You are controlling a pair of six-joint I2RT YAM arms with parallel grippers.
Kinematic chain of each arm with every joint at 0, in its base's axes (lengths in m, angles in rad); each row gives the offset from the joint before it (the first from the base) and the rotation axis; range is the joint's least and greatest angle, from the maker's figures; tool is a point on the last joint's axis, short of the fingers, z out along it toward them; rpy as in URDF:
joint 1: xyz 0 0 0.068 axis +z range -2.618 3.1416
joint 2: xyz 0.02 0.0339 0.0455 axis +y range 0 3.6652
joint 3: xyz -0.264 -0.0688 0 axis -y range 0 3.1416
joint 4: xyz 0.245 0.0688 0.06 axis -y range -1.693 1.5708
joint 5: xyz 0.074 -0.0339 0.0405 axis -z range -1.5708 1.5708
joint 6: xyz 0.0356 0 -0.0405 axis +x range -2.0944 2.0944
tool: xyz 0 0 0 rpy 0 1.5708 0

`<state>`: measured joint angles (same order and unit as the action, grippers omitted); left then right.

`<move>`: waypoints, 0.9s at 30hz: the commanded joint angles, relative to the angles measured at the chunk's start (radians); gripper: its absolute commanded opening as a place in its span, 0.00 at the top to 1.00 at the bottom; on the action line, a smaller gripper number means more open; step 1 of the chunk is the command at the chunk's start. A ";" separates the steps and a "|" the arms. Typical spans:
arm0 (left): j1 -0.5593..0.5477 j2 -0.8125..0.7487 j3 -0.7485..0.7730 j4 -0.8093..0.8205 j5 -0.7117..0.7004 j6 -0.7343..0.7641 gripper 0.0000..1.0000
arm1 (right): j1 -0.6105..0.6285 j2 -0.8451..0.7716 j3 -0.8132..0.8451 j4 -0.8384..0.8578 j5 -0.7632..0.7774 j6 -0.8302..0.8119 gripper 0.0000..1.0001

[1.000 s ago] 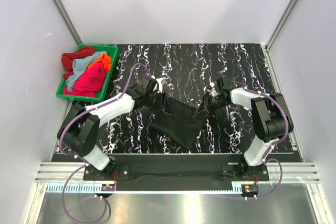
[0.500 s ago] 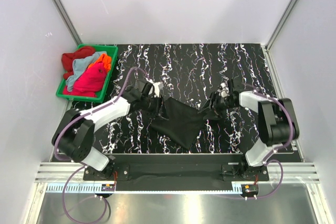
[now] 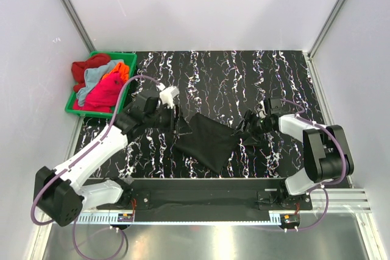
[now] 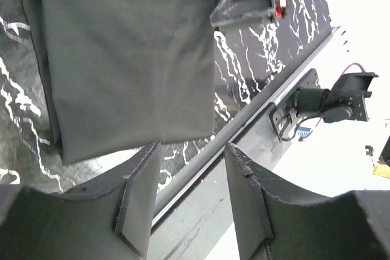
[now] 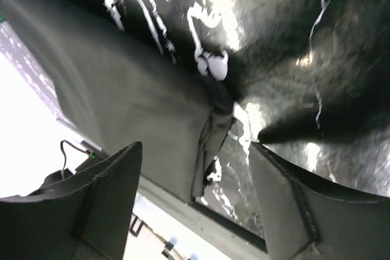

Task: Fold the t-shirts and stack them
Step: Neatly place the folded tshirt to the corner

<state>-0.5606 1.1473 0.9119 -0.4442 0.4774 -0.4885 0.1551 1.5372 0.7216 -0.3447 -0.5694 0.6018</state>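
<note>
**Release of the folded black t-shirt: both pincers opening and backing off**

The left pincer (image 3: pixel 175 120), seen from its own wrist (image 4: pixel 192 202), is standing with its jaws apart and nothing between them. It is hanging just beside the left corner of the black t-shirt (image 3: pixel 207 141). A second ago it was bearing on that corner. The left arm has since swung out toward the left edge of the tabletop (image 3: pixel 231 71).

The right pincer (image 3: pixel 247 123) has widened sharply over the same second. Its jaws are also standing apart and empty (image 5: pixel 195 193), and the shirt's right corner (image 5: pixel 207 132) is lying just ahead of them. That pincer is drawing back toward the right edge.

The shirt is lying as a flat, roughly square packet (image 4: pixel 128 65) at mid-width, with one corner pointing at the near edge. Judged from this, the fold is finished and the packet is serving as the base of the stack.

The remaining t-shirts (image 3: pixel 103 89) are waiting, crumpled, in the green bin (image 3: pixel 113 53) at the far-left corner. The far half of the tabletop is offering the widest room for spreading the next one. The near edge is lying close to the packet's corner, so little room is remaining there.
</note>
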 commanded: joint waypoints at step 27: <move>0.113 -0.127 -0.053 -0.054 0.017 0.036 0.49 | 0.003 0.175 0.191 -0.058 0.284 -0.074 1.00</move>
<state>-0.4576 1.0615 0.8619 -0.5232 0.4824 -0.4789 0.1860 1.6970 0.8307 -0.2993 -0.4549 0.6189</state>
